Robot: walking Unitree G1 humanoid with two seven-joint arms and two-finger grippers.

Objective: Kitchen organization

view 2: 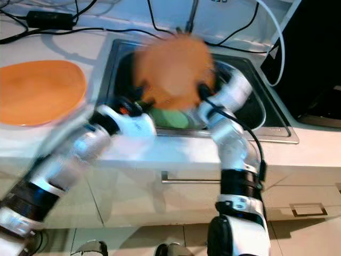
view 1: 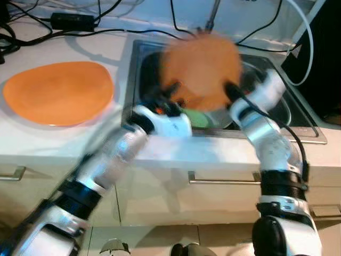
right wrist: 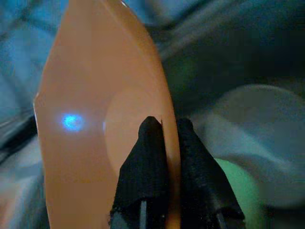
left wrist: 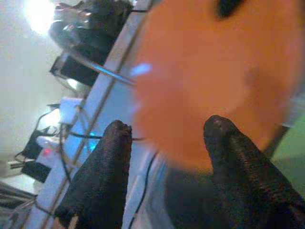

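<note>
- Counter (view 1: pixel 64 144): white, left half of frame; second orange plate (view 1: pixel 58 92) lies flat on it, upper left.
- Sink (view 1: pixel 306 114): steel, upper centre; green item (view 1: pixel 200 118) inside.
- Orange plate (view 1: pixel 201 72): blurred, raised above sink.
- Right gripper (right wrist: pixel 164 131): fingers clamped on that plate's rim.
- Left gripper (left wrist: pixel 167 133): fingers apart beside plate.
- No legible writing.

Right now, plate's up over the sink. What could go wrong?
1. The right gripper pinches only the rim of the orange plate; it could slip into the sink.
2. The left gripper is open beside it, giving no support.
3. Dishes lie below; a drop could chip them.
</note>
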